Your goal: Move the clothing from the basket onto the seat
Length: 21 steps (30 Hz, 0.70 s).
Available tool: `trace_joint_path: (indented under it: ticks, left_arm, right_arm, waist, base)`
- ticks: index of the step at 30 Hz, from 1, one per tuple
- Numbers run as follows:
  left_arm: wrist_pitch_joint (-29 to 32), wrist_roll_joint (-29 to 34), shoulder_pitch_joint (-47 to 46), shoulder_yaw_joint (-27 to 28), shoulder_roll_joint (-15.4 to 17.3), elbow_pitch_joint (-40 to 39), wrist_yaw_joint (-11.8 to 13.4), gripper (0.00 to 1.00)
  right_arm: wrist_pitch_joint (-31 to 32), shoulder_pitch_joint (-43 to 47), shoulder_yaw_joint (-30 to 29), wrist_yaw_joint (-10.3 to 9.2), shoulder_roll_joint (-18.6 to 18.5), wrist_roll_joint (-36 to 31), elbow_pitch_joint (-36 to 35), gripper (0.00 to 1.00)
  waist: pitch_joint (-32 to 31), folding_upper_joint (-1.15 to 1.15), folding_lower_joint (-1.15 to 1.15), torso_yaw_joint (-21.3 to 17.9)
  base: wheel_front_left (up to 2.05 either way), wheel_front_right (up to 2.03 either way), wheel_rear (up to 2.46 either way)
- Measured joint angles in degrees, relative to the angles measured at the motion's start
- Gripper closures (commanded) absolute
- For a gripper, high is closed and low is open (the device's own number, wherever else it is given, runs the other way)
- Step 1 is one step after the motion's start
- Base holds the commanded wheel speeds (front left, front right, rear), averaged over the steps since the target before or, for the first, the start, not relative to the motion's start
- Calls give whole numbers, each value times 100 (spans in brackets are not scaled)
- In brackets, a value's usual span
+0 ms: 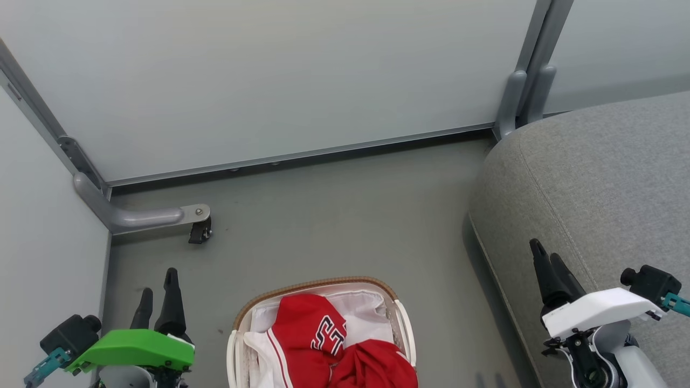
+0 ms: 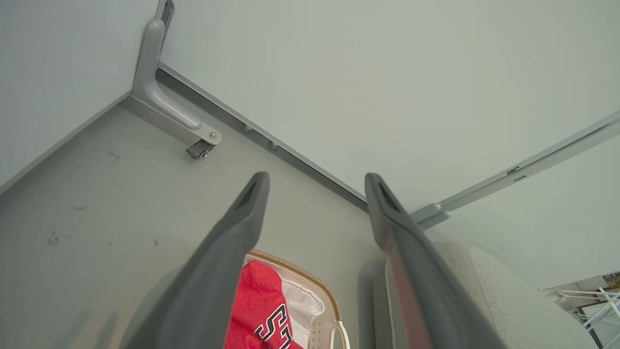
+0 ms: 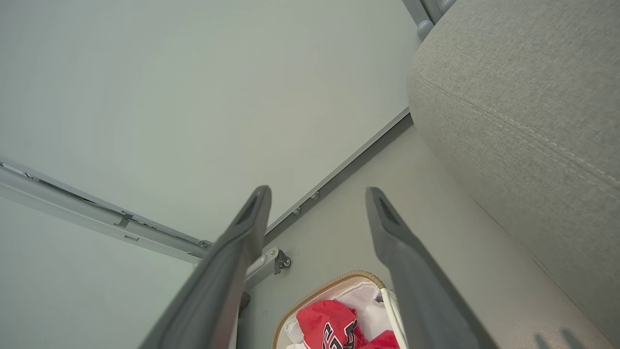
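Both the left tool [image 1: 158, 281] and right tool [image 1: 543, 249] gape empty, flanking the basket [image 1: 323, 282] of clothing [image 1: 302, 323].

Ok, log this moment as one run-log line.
stage: no pick yet | clothing: in basket | seat: right of basket | left gripper: open, holding nothing | right gripper: open, holding nothing

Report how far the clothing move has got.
Done: nothing yet; the clothing lies in the basket, and the visible part of the seat bears no garment. In hand: nothing; the left gripper and right gripper are both open and empty, either side of the basket. Left: grasp the garments and carry them to the seat.
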Motion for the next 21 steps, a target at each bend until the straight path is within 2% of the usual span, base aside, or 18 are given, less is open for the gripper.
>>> trace_joint_path:
  ticks: [21]
  left_arm:
    - [-365,1443,103,-434,156,-102,342,0]
  right_arm:
    - [-369,14,47,-1,9,-1640,46,0]
  waist:
    - [11,0,0,-47]
  base:
    - [0,0,0]
